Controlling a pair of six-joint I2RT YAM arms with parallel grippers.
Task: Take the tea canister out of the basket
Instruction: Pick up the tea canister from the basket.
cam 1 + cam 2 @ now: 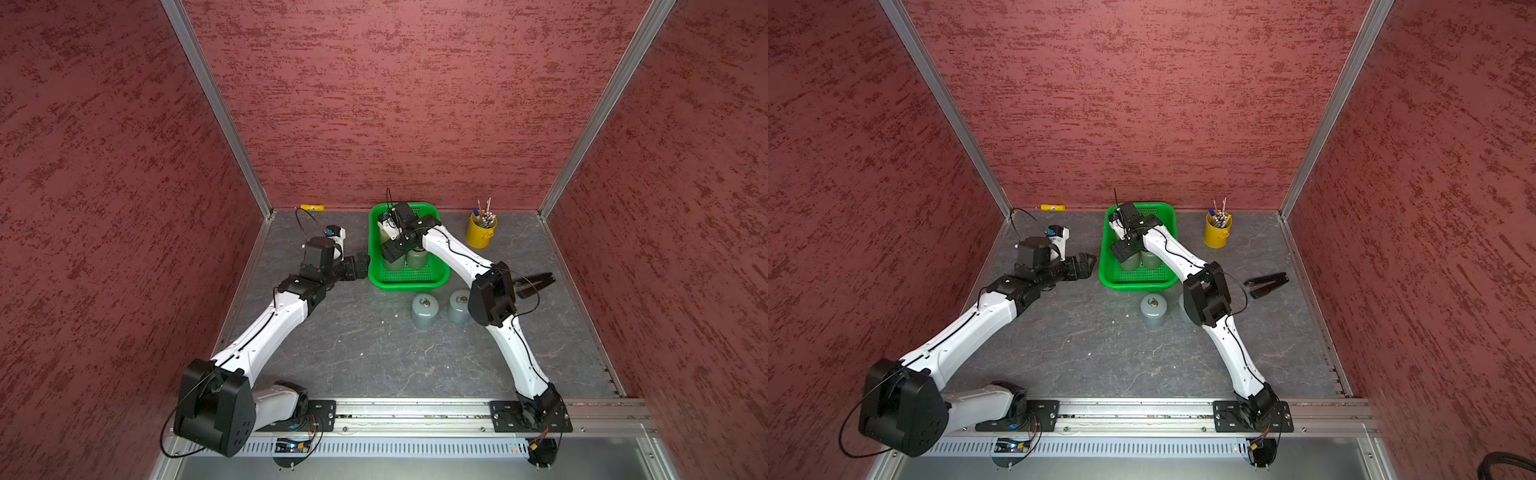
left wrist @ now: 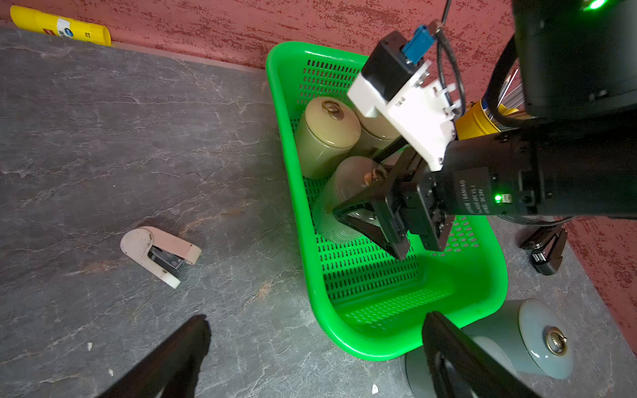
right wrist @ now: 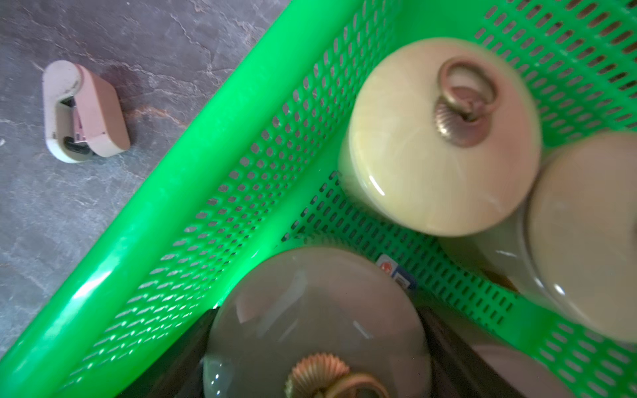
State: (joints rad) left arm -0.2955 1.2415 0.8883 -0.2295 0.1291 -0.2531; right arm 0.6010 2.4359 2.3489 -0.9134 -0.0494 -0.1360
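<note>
Only in the wrist views was a pink stapler shown; the left jaws were held wide, and the tea canister was clamped by the right jaws.

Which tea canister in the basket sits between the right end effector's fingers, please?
The grey-lidded tea canister by the basket wall nearest the pink stapler; the fingers of the right end effector flank its lid, while the cream-lidded canisters stand farther back.
</note>
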